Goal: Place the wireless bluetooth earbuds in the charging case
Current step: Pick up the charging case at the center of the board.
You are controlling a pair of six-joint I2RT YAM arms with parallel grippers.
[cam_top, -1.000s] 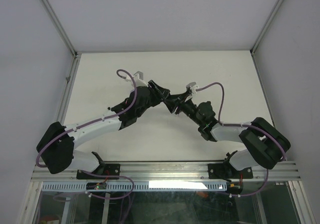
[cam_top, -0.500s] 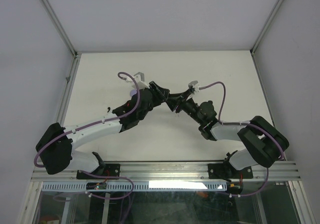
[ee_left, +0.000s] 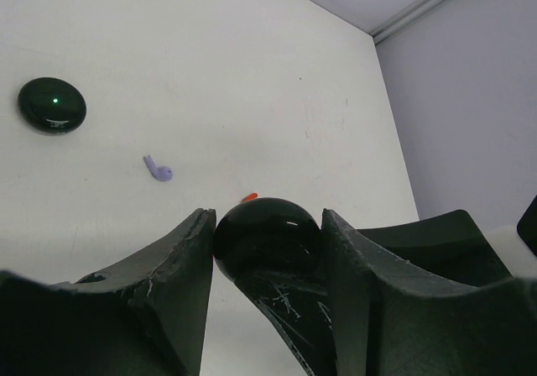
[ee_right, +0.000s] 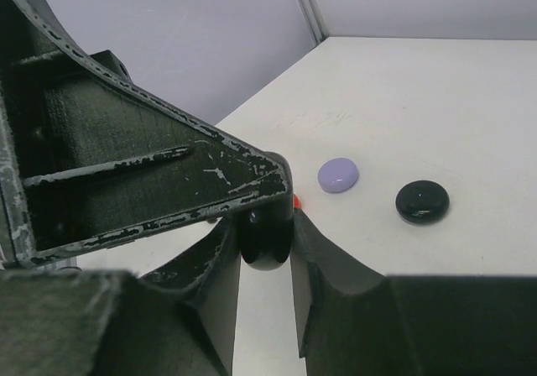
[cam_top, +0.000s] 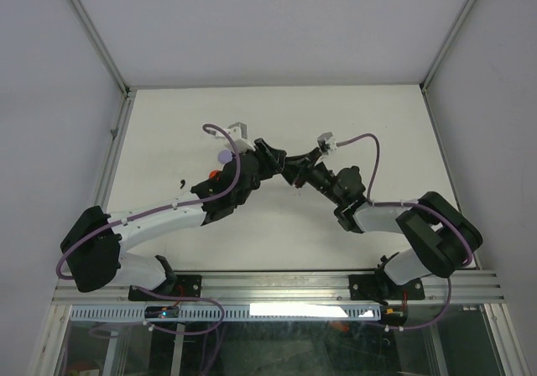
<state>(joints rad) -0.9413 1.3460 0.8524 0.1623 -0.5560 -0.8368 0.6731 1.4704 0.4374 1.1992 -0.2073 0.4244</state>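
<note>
My left gripper (ee_left: 265, 218) is shut on a glossy black round charging case (ee_left: 268, 240), held above the table. My right gripper (ee_right: 265, 227) meets it from the other side, with both fingers pressed against the same case (ee_right: 266, 246) seen edge-on. In the top view the two grippers join at mid-table, left (cam_top: 273, 159) and right (cam_top: 295, 173), and hide the case. A lilac earbud (ee_left: 158, 169) lies on the table beyond my left gripper. A small black earbud (cam_top: 183, 183) lies left of the left arm. A red sliver (ee_left: 249, 197) peeks from behind the held case.
A second black round case (ee_left: 52, 105) rests on the table, also seen in the right wrist view (ee_right: 422, 201) beside a lilac round case (ee_right: 338, 174). The lilac case (cam_top: 224, 154) and a red piece (cam_top: 215, 174) lie by the left wrist. Walls enclose the white table (cam_top: 377, 124).
My right gripper's fingers have closed in onto the black case. My left wrist has turned slightly, uncovering more of the lilac case and the red piece in the top view.
</note>
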